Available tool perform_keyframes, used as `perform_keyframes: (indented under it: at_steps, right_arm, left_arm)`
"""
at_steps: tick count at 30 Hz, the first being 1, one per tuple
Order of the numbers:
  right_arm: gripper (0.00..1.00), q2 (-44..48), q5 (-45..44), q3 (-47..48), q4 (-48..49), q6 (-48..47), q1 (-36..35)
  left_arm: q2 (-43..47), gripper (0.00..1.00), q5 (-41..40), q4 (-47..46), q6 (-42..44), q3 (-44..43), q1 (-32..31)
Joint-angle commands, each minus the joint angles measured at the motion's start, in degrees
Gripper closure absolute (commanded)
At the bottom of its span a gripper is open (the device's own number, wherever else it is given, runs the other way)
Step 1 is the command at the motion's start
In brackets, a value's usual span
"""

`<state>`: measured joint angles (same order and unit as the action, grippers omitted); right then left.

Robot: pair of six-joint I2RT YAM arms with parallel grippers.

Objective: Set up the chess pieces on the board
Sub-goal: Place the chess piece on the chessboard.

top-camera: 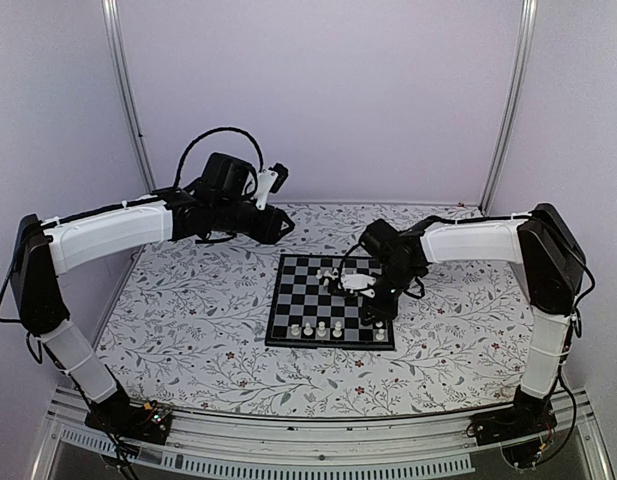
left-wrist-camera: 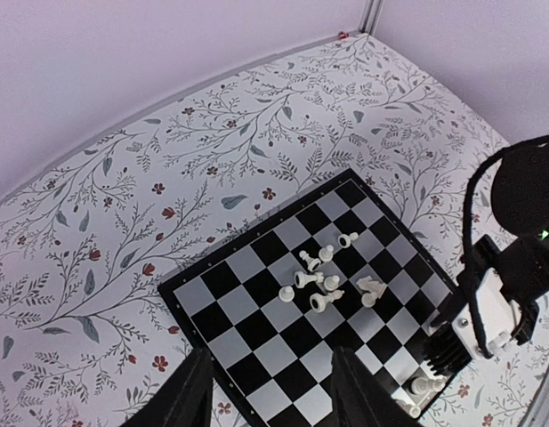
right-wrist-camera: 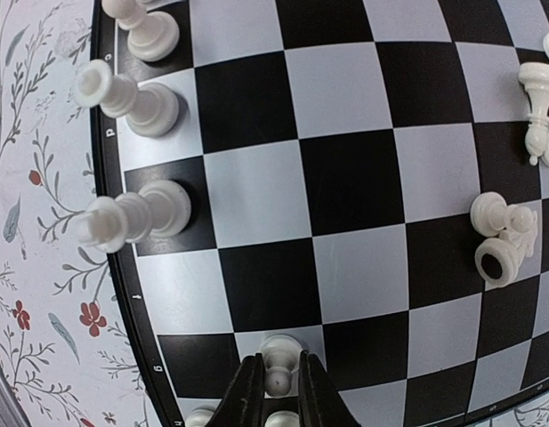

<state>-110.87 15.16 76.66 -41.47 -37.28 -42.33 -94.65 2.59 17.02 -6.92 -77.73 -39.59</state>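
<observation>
The right gripper (right-wrist-camera: 280, 366) is down over the near right part of the board (right-wrist-camera: 345, 169). Its jaws are drawn in to a narrow gap, and a small white pawn (right-wrist-camera: 278, 351) looks pinched between them. The pawn is upright over a pale square in the second row from the near edge. I can't tell whether its base is touching the square.

Further left, a line of chess pieces (top-camera: 315, 328) stands upright in the row along the near border. These are taller than the pawn, and each sits on its own square. At least one more white piece stands near the right end of that row, close to the gripper.

Around the middle of the board there is a loose cluster (left-wrist-camera: 323, 280) of white pieces. Some are upright, a few are tipped on their sides, and none are lined up.

The left gripper (left-wrist-camera: 272, 360) hangs high over the floral worktop (left-wrist-camera: 123, 205), just beyond the far left corner of the board. Its jaws are partly open with nothing between them.

By my reckoning the job is under way but far from finished. Part of the near row is set and one pawn is being placed. The middle cluster has yet to be stood up and moved to its squares. I see only white pieces.
</observation>
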Motion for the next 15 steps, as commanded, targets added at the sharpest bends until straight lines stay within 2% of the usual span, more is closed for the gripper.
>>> perform_keyframes:
  at_steps: [1,10,15]
  right_arm:
    - [0.78,-0.74,-1.99,0.53,0.56,0.54,0.01]
    - [0.73,1.69,-0.13,4.79,-1.63,-0.03,0.22]
    - [0.73,-1.17,-1.62,10.42,-0.18,2.08,1.32]
  left_arm:
    - [-0.97,0.52,0.73,0.32,0.07,-1.46,0.0]
    - [-1.12,0.52,1.2,0.3,0.0,-1.55,0.04]
    - [-1.02,0.52,1.11,0.34,0.01,-1.54,0.04]
